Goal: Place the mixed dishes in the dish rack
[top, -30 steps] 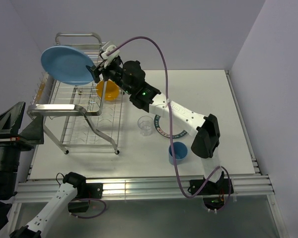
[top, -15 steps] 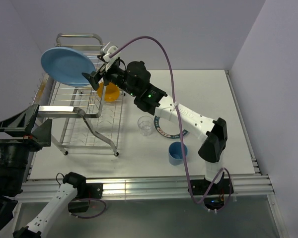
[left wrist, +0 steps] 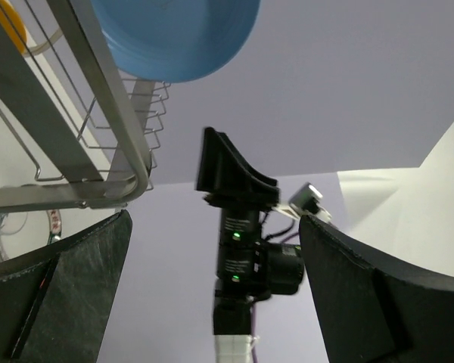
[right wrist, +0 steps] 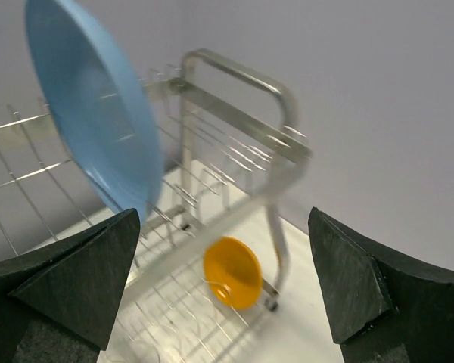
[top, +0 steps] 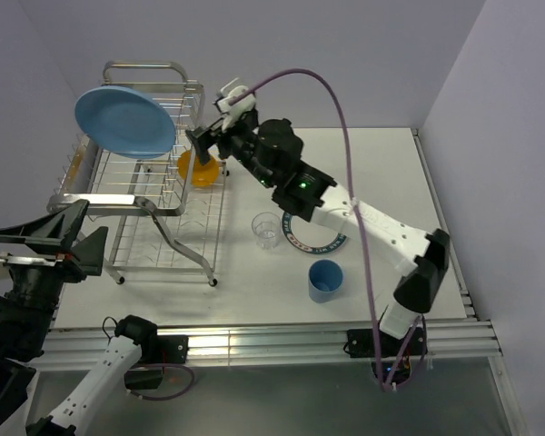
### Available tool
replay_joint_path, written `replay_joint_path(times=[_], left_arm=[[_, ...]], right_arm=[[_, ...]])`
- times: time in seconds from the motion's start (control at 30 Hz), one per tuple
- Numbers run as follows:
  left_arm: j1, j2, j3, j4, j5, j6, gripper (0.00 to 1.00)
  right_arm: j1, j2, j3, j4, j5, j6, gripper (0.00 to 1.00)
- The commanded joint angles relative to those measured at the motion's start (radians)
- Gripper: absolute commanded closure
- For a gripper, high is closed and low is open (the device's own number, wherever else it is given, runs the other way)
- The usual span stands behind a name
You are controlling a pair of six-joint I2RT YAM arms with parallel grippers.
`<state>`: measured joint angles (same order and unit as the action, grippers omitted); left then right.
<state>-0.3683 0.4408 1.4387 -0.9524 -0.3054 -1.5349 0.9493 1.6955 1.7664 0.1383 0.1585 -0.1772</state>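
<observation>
One dish racked: plain light-blue plate (top: 124, 119) stands on edge at the silver wire dish rack's (top: 154, 204) far-left corner. Right gripper (top: 203, 148) just released it and backed off, wide open and empty; left gripper (top: 59, 243) is likewise open and empty, so the next pick can start.

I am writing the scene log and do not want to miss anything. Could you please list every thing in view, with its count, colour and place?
shiny metal wire dish rack: one, silver, left part of the table
plain round plate: one, light blue, standing on edge in the rack's upper tier
small bowl: one, orange-yellow, low at the rack's right side
small clear glass: one, colourless, upright on the table, right of the rack
lettered-rim plate: one, white with dark teal rim, flat on the table, partly under the right arm
small cup: one, blue, on the table near that plate
table: one, white
left pincer: open, empty, near the rack's left corner
right pincer: open, empty, beside the light-blue plate
</observation>
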Motion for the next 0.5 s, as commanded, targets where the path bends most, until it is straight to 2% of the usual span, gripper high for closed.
replay_joint_path(times=[0.0,0.03,0.07,0.13,0.17,0.2,0.3,0.33,0.47], left_arm=[[-0.004,0.032,-0.018,-0.009,0.087,0.022,0.01],[-0.004,0.041,-0.020,-0.009,0.126,0.030,0.01],[-0.003,0.065,-0.020,-0.005,0.146,0.057,0.01],[-0.003,0.096,-0.012,0.003,0.201,0.116,0.01],[-0.003,0.126,-0.005,0.001,0.224,0.140,0.01],[-0.003,0.143,-0.003,-0.003,0.247,0.163,0.01],[-0.003,0.187,-0.018,-0.020,0.324,0.228,0.01],[-0.003,0.190,-0.027,-0.023,0.339,0.246,0.01],[-0.003,0.197,-0.083,-0.016,0.416,0.259,0.01]], right_arm=[[-0.004,-0.218,-0.065,-0.024,0.223,0.010,0.00],[-0.010,-0.250,-0.085,-0.048,0.280,0.045,0.00],[-0.030,-0.284,-0.122,-0.078,0.376,0.153,0.00],[-0.067,-0.393,-0.168,-0.240,0.427,0.295,0.00],[-0.120,-0.433,-0.232,-0.300,0.424,0.438,0.00],[-0.154,-0.518,-0.270,-0.415,0.388,0.508,0.00],[-0.302,-0.684,-0.464,-0.573,0.261,0.715,0.00],[-0.337,-0.719,-0.552,-0.601,0.222,0.769,0.00],[-0.460,-0.816,-0.726,-0.666,0.116,0.873,0.00]])
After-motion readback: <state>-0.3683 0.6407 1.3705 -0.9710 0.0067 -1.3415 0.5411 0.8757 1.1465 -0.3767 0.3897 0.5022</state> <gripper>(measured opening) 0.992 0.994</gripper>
